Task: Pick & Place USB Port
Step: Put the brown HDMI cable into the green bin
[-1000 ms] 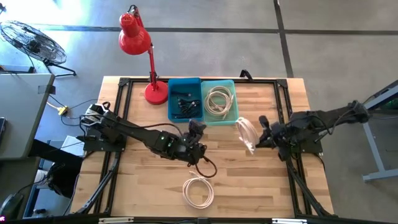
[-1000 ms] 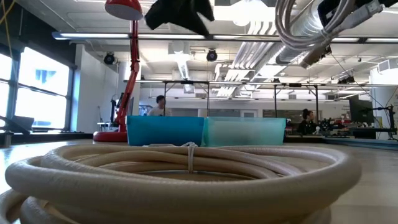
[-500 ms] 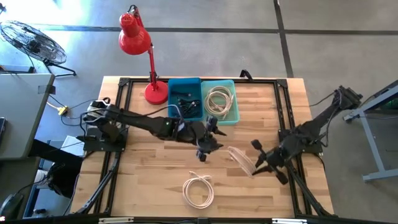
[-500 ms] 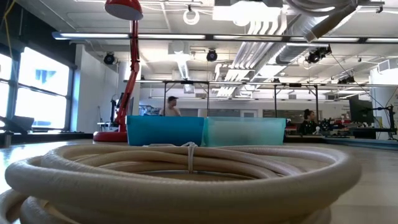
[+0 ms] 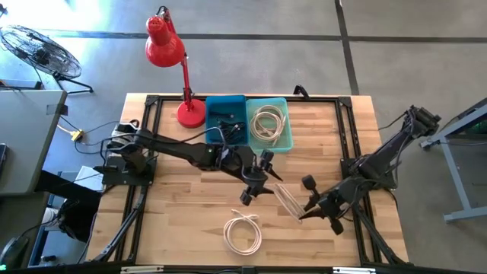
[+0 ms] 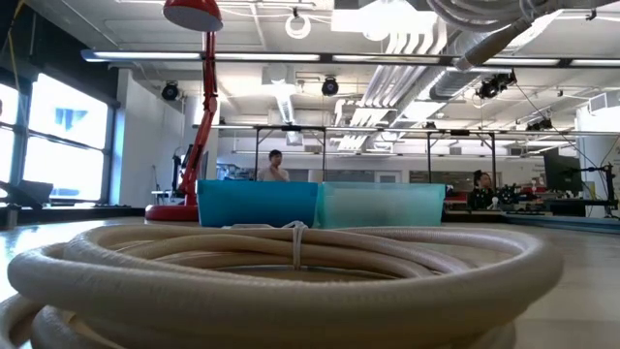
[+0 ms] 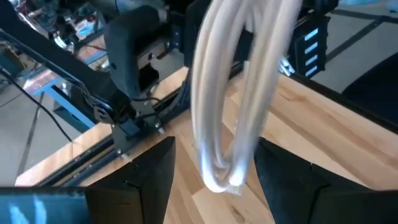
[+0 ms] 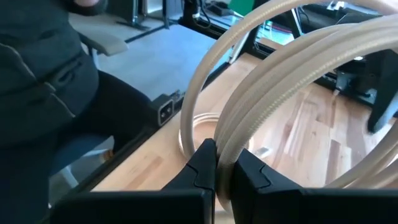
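White coiled cable point(image 5: 288, 199) held upright, another coil point(image 5: 243, 234) flat on table

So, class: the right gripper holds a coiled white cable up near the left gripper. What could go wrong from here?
1. The right gripper pinches only a few strands of the cable coil, so it might slip or unravel.
2. The open left gripper sits close beside the coil; the two arms could collide.
3. If dropped, the coil could land on the second coil.
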